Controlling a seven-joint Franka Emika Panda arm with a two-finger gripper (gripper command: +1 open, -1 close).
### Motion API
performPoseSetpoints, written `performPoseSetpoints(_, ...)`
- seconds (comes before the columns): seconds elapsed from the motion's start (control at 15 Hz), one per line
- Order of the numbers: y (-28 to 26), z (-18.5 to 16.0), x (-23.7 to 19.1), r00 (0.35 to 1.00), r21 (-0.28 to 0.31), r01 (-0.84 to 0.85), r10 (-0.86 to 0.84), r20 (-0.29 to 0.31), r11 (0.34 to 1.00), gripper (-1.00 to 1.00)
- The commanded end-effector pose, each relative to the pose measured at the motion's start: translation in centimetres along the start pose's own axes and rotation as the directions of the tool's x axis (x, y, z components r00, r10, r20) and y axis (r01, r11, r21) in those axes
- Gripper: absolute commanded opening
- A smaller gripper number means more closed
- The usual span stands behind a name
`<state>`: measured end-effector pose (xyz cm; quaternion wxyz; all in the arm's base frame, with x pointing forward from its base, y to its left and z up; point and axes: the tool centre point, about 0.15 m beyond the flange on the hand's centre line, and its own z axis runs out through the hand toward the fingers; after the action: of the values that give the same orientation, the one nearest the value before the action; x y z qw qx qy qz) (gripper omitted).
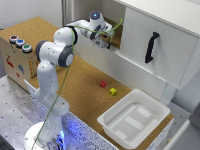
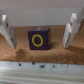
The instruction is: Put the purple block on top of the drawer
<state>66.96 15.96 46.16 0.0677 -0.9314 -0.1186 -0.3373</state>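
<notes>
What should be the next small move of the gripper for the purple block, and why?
Probably the gripper should close on the purple block. In the wrist view the two fingers stand open on either side of the block, which sits centred between them on the cork surface; neither finger appears to touch it yet. If the fingertips are still too high, a slight descent first may be needed.

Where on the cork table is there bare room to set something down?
The cork table is bare between the button box and the red block. It is tight by the white tray, where the red and yellow block lie. The gripper straddles the purple block.
</notes>
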Motion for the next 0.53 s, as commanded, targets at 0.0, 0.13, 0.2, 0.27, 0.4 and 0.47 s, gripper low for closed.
performPoseSetpoints(0.0,-0.86,1.78,1.97,1.0,-0.104,-0.012,0.014,0.019,0.994,-1.0)
performPoseSetpoints(0.13,-0.83,2.05,2.02,1.0,-0.111,-0.013,0.015,0.02,0.994,-1.0)
performPoseSetpoints(0.2,-0.85,2.15,2.07,1.0,-0.113,-0.012,0.015,0.018,0.994,-1.0)
performPoseSetpoints(0.27,-0.88,2.23,2.12,1.0,-0.116,-0.013,0.014,0.014,0.993,-1.0)
performPoseSetpoints(0.4,-0.91,2.57,2.1,1.0,-0.11,-0.017,0.019,0.019,0.994,-1.0)
performPoseSetpoints(0.47,-1.01,2.65,2.03,1.0,-0.111,-0.016,0.018,0.014,0.994,-1.0)
